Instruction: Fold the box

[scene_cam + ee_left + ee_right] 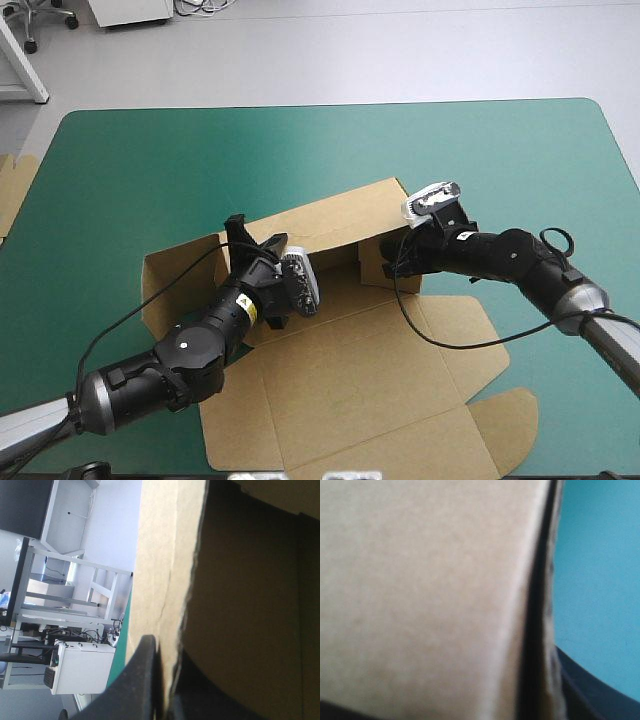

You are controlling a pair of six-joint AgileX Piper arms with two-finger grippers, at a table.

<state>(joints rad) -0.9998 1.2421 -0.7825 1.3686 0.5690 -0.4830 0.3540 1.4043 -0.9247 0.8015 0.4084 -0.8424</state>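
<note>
- Left gripper [252, 236] is clamped on the box [330, 340]. Its black fingers [142, 680] are almost together, with the top edge of the back wall [325, 218] pinched between them near that wall's left end.
- In the left wrist view one finger sits on the pale outer face of the board and the other on the shadowed inner face. The sheet runs straight up between them.
- Right gripper [400, 248] is down at the right wall [385, 262], by the box's far right corner. Honestly can't tell if it's gripping or just parked there, because the board hides its tip from above.
- Right wrist view doesn't help either. Brown board sits right up against the camera and fills most of it, with a dark slit between two layers and a strip of teal-green cover [600, 555] beside it.
- The box is about mid-table, a bit toward the near edge.
- Back wall is standing up, and the left wall [170, 285] is up too.
- Lid [400, 420] lies flat on the cover toward the near edge, flaps spread out.
- Left arm comes in over the near left part of the board. The right arm comes in from the right.
- A bit of spare board [14, 190] pokes in at the table's left edge, well apart from the box.
</note>
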